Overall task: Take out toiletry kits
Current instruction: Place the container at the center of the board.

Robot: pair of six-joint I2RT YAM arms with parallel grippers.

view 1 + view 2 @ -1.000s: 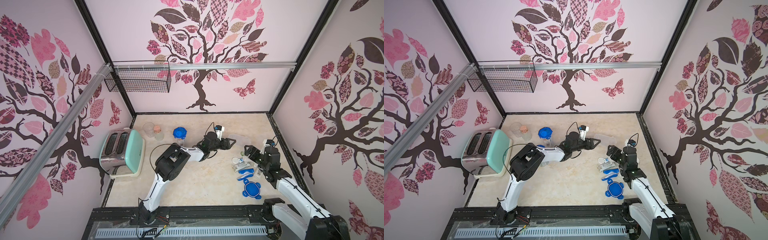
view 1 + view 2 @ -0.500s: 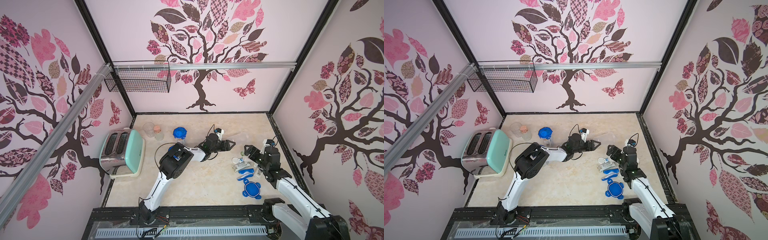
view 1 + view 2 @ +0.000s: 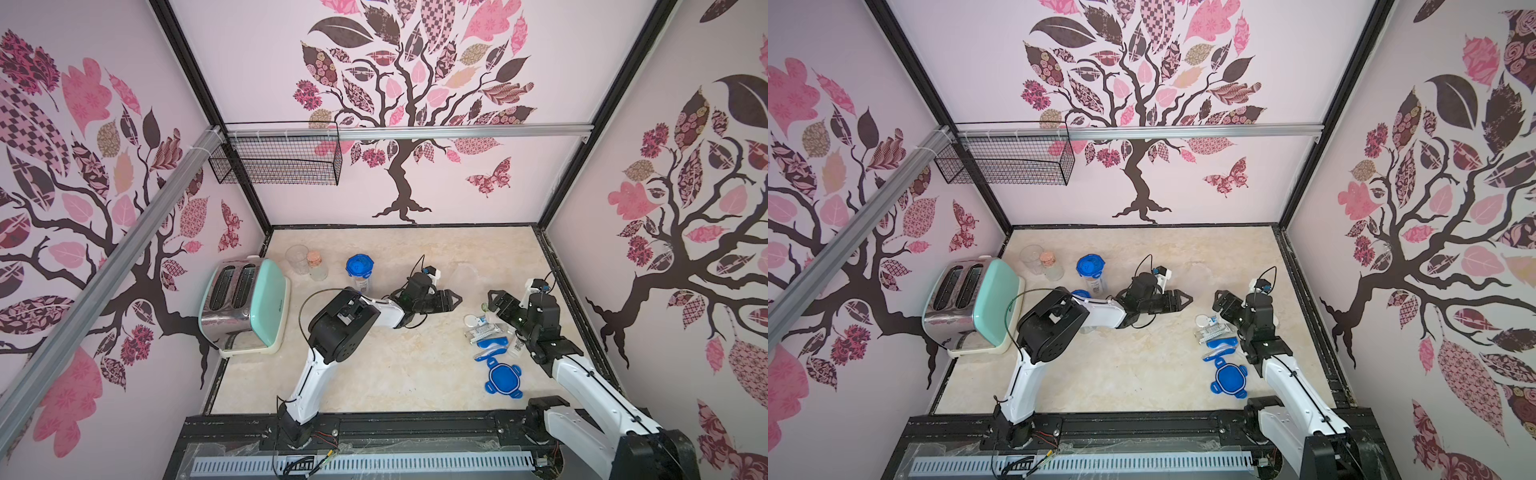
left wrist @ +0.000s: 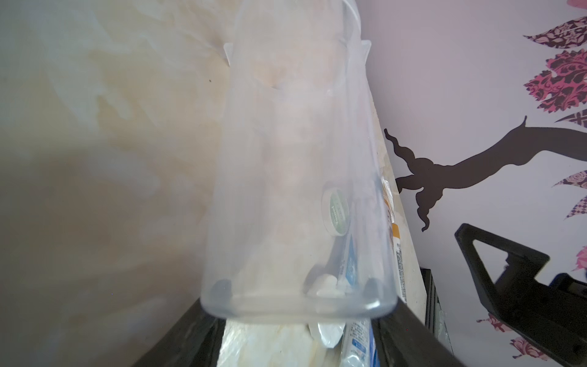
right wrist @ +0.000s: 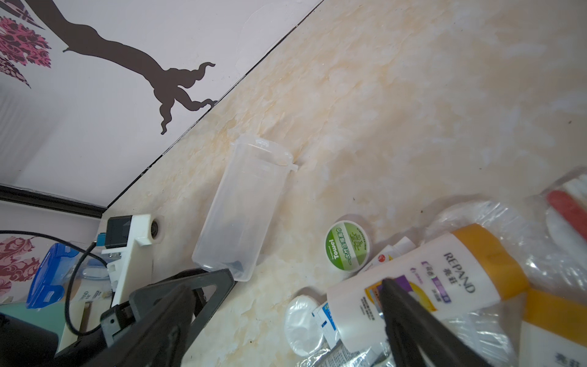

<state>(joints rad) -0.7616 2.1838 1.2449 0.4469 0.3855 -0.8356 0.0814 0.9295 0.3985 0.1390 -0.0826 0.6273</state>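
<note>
Table (image 3: 395, 374) is open across front-centre and along the back edge. The right edge is cluttered with toiletry kits (image 3: 486, 332) and a loose blue lid (image 3: 503, 378). The toaster (image 3: 243, 307) blocks the left edge, with jars (image 3: 307, 262) and a lidded canister (image 3: 360, 272) just behind, and an empty canister (image 5: 244, 209) lies on its side mid-table.

The toiletry kits (image 3: 484, 332) are spread in a loose heap on the table (image 3: 395, 365), close to its right edge and about midway between front and rear. A white bottle (image 5: 428, 286) with a yellow cap is laid on its side across clear-wrapped packets (image 5: 495, 222). A round white tub (image 5: 347, 246) with a green label is seen just beside it, next to a small toothpaste tube (image 5: 324, 321). Blue toothbrushes (image 3: 492, 343) are laid along the heap's front side.
</note>
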